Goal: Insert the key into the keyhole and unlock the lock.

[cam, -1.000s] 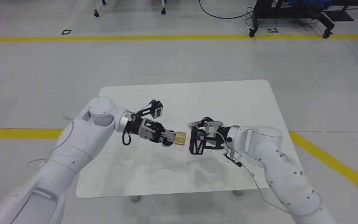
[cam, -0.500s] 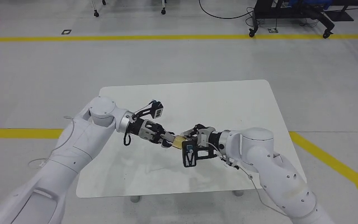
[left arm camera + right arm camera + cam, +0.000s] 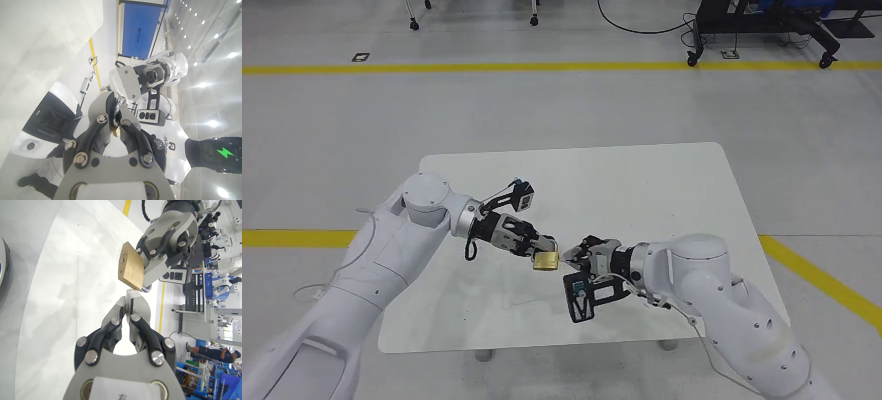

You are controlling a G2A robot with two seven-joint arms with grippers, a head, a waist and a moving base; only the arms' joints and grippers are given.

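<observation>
The left gripper has its fingers closed on the shackle end of the brass lock. The right gripper has its fingers pressed together on the key, whose metal tip projects past the taped fingertips. The right wrist view presents the lock's keyhole face, with the key outside it. The left wrist view presents instead the shackle between the pads and the key tip beyond. The top view places both grippers over the middle of the white table; a yellow floor line runs behind. The right fingertips lie just beside the lock's corner, off to one side of the keyhole.
</observation>
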